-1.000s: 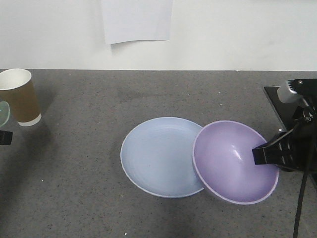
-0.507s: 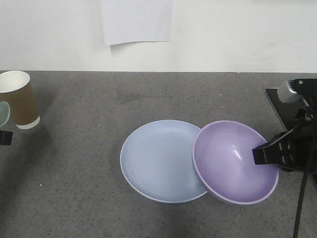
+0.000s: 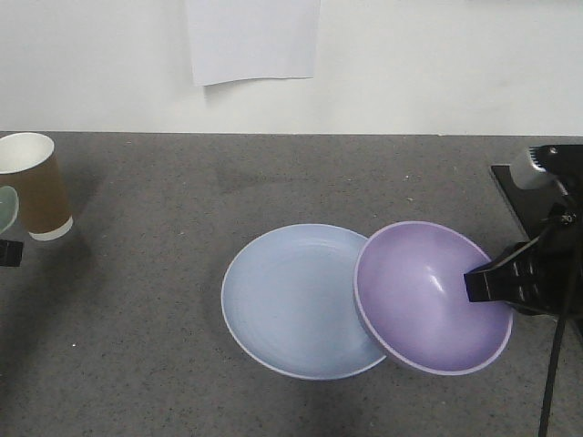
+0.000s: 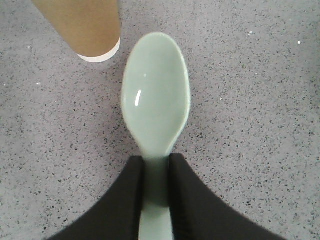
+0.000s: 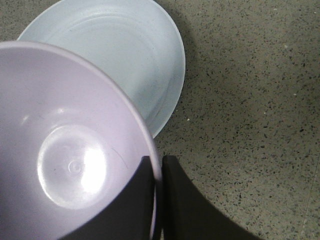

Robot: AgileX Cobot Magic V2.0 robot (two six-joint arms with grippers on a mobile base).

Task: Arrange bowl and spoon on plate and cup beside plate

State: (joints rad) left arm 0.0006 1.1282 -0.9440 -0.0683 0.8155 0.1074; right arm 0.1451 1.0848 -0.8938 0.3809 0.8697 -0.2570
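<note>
The right gripper [image 5: 157,162] has its jaws closed on the rim of the purple bowl [image 3: 424,300], which tilts over the near edge of the pale blue plate [image 3: 282,300]. The left gripper [image 4: 156,162] has its jaws clamped on the mint spoon [image 4: 156,100] by its handle, near the brown paper cup [image 3: 38,187] on the grey surface [image 3: 182,182].

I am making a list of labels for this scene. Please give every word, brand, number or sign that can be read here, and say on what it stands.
No text can be read in any view.
The white sheet on the wall is blank.
The cup, plate, bowl and spoon show no print on the sides in view.
</note>
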